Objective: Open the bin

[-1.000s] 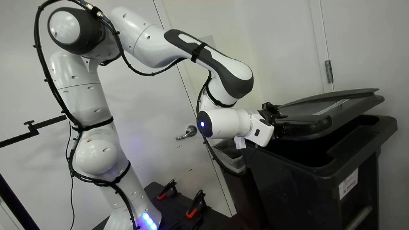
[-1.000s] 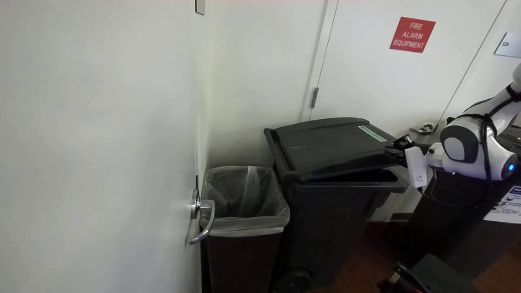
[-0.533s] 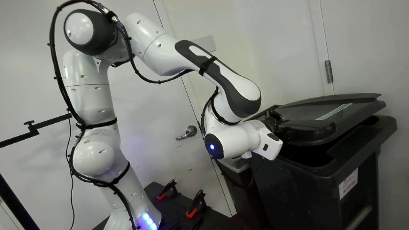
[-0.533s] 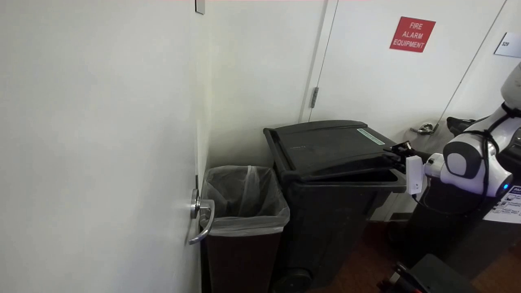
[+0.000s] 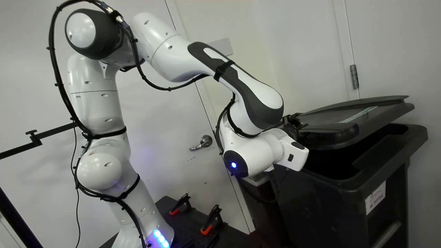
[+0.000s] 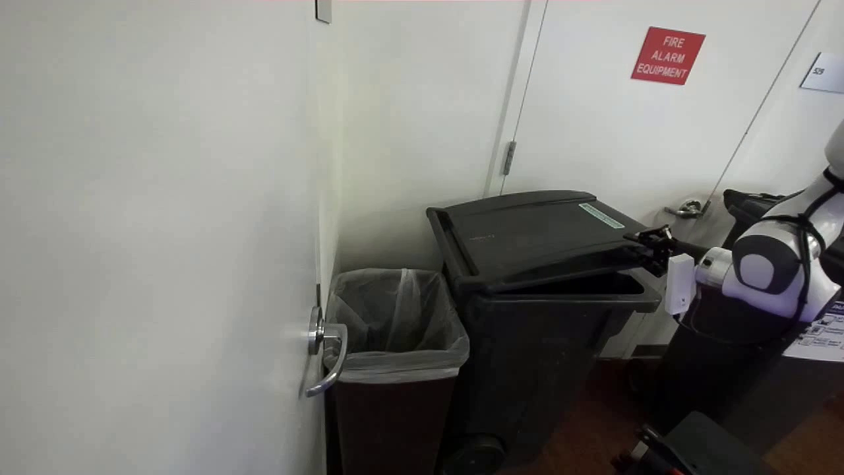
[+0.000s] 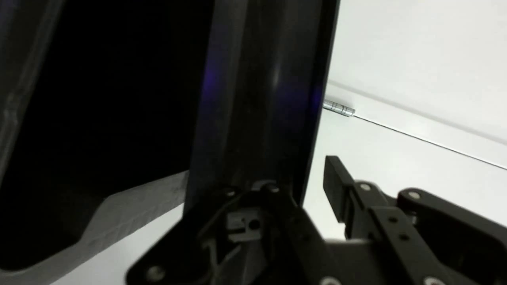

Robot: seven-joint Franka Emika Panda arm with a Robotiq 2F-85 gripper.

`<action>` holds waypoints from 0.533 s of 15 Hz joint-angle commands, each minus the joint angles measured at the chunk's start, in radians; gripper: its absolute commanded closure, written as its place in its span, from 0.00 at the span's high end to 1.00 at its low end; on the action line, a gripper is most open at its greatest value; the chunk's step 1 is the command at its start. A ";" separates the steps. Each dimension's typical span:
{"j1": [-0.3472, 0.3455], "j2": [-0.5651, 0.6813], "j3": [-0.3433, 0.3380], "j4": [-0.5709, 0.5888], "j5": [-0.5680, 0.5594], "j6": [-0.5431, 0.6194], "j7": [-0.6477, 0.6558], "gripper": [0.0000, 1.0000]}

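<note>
The bin (image 5: 324,206) is a black boxy wheelie bin. Its lid (image 6: 541,241) is partly raised and tilted, with a dark gap under the front edge in both exterior views. A pale green sticker (image 5: 360,114) runs across the lid, and a white label (image 5: 375,198) marks the body. My gripper (image 7: 303,186) is at the lid's front edge. White wall shows between its jaws, which stand apart. One finger lies dark against the lid's front panel (image 7: 261,79); the opposite pad (image 7: 334,186) is clear of it. Whether the lid rests on the lower finger is hidden.
A tall waste bin (image 6: 402,376) with a clear liner stands beside the bin. Another dark bin bearing a paper notice (image 6: 817,336) is behind my arm. A door handle (image 6: 333,359) sticks out nearby. Clamps (image 5: 212,220) sit on my base platform.
Over the second my wrist has tipped. The lid dipped a little half a second ago and is up again now. The jaws look unchanged.
</note>
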 commanded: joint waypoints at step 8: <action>0.043 -0.342 0.076 -0.132 0.070 -0.024 -0.198 0.06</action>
